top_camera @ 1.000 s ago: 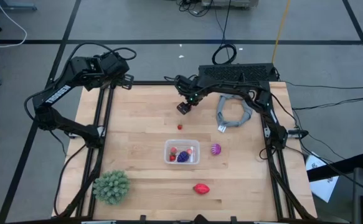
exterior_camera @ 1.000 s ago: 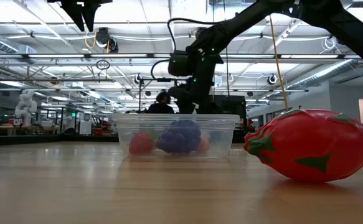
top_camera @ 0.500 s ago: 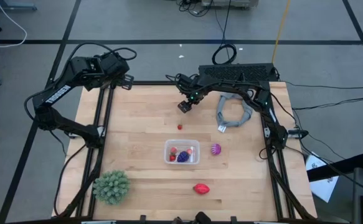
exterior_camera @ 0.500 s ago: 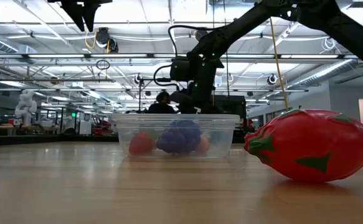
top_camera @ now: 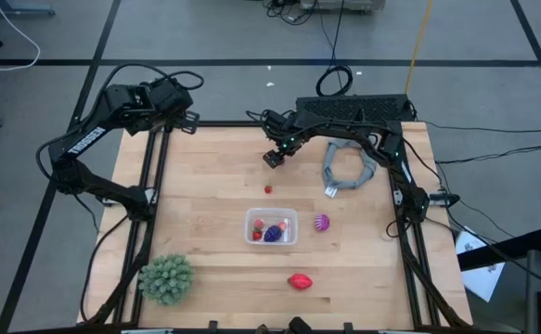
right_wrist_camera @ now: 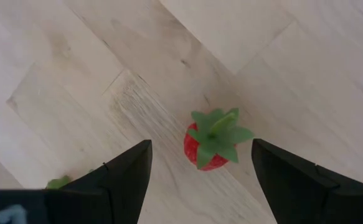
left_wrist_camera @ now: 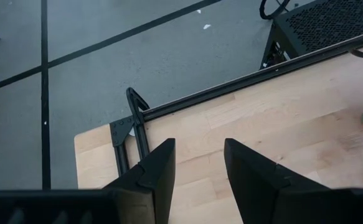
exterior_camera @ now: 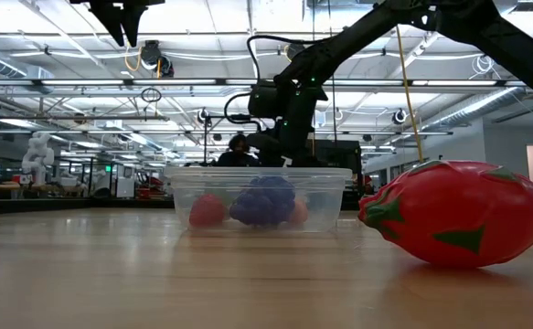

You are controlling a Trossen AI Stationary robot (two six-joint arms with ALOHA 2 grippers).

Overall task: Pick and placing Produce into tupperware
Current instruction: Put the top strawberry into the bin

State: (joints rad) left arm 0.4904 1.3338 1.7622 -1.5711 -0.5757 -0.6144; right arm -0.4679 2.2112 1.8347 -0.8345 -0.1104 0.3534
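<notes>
Strawberry (top_camera: 268, 189), tiny and red, lies loose on the tabletop (top_camera: 205, 176) in the high view, between the clear tupperware (top_camera: 271, 226) and the right gripper (top_camera: 272, 159) hovering beyond it; the left gripper (top_camera: 185, 116) waits at the far left corner. In the right wrist view the strawberry (right_wrist_camera: 208, 148) sits between widely spread, empty fingers (right_wrist_camera: 126, 176). It looks light, hard and slippery; pinch the red body, not the leaves.
</notes>
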